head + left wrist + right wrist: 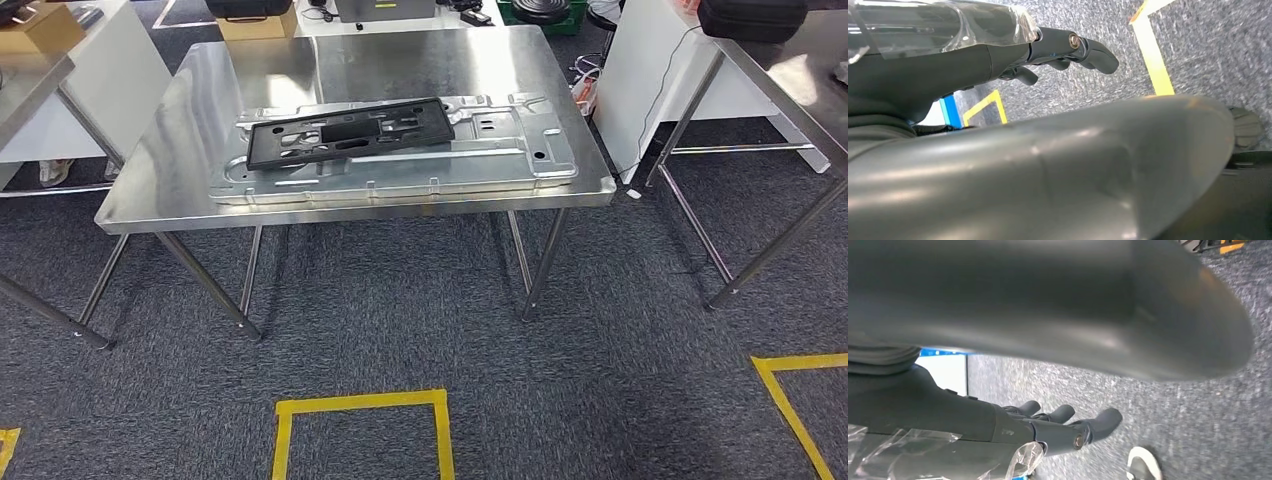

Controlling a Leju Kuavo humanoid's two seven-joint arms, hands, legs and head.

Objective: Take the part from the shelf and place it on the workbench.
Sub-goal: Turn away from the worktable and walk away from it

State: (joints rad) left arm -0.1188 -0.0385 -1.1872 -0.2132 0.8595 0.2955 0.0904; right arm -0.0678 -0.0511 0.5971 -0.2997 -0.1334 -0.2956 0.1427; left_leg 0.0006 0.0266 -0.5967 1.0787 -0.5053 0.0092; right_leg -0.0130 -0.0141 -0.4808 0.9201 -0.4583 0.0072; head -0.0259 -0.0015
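Note:
A flat black plastic part [350, 132] lies on a large stamped silver metal panel [480, 155], both on the steel workbench [200, 110] in the middle of the head view. My left hand [1048, 52] hangs over the grey carpet in the left wrist view, fingers stretched out and apart, holding nothing. My right hand [1058, 427] also hangs above the carpet in the right wrist view, fingers straight and empty.
Yellow tape squares [362, 430] mark the carpet in front of the workbench. A second steel table [790, 90] stands at the right and another [30, 85] at the left. Boxes and a white cabinet [640, 70] stand behind. A shoe [1144, 465] is near my right hand.

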